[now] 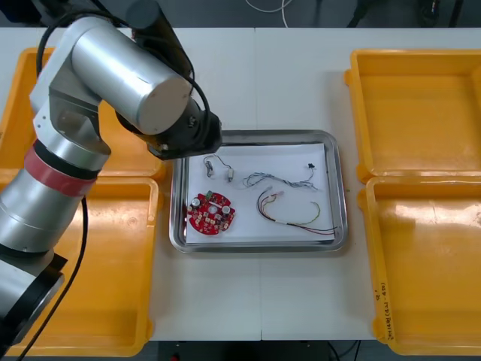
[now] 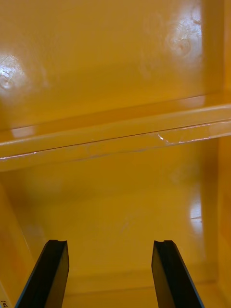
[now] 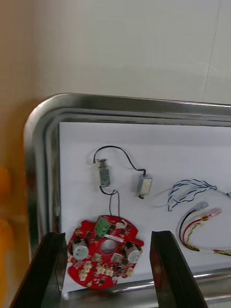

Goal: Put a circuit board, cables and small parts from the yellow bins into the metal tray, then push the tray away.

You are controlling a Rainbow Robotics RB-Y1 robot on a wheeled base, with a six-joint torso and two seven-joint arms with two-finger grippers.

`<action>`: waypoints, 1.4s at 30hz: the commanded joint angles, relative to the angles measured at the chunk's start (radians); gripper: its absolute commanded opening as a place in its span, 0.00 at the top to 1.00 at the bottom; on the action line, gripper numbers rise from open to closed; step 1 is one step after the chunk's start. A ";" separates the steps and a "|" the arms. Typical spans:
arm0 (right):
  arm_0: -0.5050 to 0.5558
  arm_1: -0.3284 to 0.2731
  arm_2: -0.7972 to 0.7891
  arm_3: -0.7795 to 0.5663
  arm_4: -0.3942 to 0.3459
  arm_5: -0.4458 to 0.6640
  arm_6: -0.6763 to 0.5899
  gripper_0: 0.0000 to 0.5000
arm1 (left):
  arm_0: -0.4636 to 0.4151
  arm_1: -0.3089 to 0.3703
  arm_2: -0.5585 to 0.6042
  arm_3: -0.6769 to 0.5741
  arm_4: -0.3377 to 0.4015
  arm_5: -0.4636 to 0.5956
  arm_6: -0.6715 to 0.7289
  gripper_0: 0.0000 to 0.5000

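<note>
The metal tray (image 1: 340, 197), white inside, sits mid-table. In it lie a round red circuit board (image 1: 211, 213), a black cable with two small metal parts (image 1: 219, 170), a twisted blue and white cable (image 1: 282, 179) and a red and yellow cable (image 1: 294, 215). My left arm's wrist (image 1: 185, 135) hangs over the tray's far left corner. In the left wrist view my left gripper (image 3: 108, 235) is open above the red circuit board (image 3: 105, 250), holding nothing; the small metal parts (image 3: 104, 174) lie beyond it. My right gripper (image 2: 110, 243) is open and holding nothing over a bare yellow bin (image 2: 115, 202).
Two yellow bins stand at the left (image 1: 113, 286) (image 1: 16, 120) and two at the right (image 1: 421, 105) (image 1: 428, 263), with nothing visible in them. A bin rim (image 2: 115, 137) crosses ahead of the right fingers. Bare table lies beyond the tray's far rim (image 3: 134, 103).
</note>
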 commanded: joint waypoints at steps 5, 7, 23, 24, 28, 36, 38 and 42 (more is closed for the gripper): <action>0.007 -0.044 -0.012 0.000 0.003 -0.010 0.025 0.00 | -0.042 0.114 0.153 -0.048 0.096 0.054 -0.180 0.00; 0.007 -0.042 -0.012 0.000 0.003 -0.010 0.025 0.00 | -0.042 0.131 0.183 -0.048 0.106 0.076 -0.216 0.00; 0.007 -0.042 -0.012 0.000 0.000 -0.010 0.025 0.00 | 0.009 0.194 0.376 -0.110 0.148 0.150 -0.381 0.00; 0.007 -0.042 -0.012 0.000 0.000 -0.010 0.025 0.00 | 0.023 0.197 0.383 -0.124 0.151 0.150 -0.384 0.00; 0.007 -0.044 -0.012 0.000 0.000 -0.010 0.025 0.00 | 0.076 0.217 0.416 -0.169 0.162 0.150 -0.398 0.00; 0.007 -0.044 -0.012 0.000 0.000 -0.010 0.022 0.00 | 0.214 0.258 0.488 -0.278 0.177 0.150 -0.412 0.00; 0.007 -0.044 -0.012 0.000 -0.002 -0.012 0.023 0.00 | 0.256 0.266 0.506 -0.305 0.179 0.150 -0.412 0.00; 0.007 -0.044 -0.012 0.000 -0.006 -0.010 0.025 0.00 | 0.325 0.278 0.525 -0.342 0.180 0.150 -0.412 0.00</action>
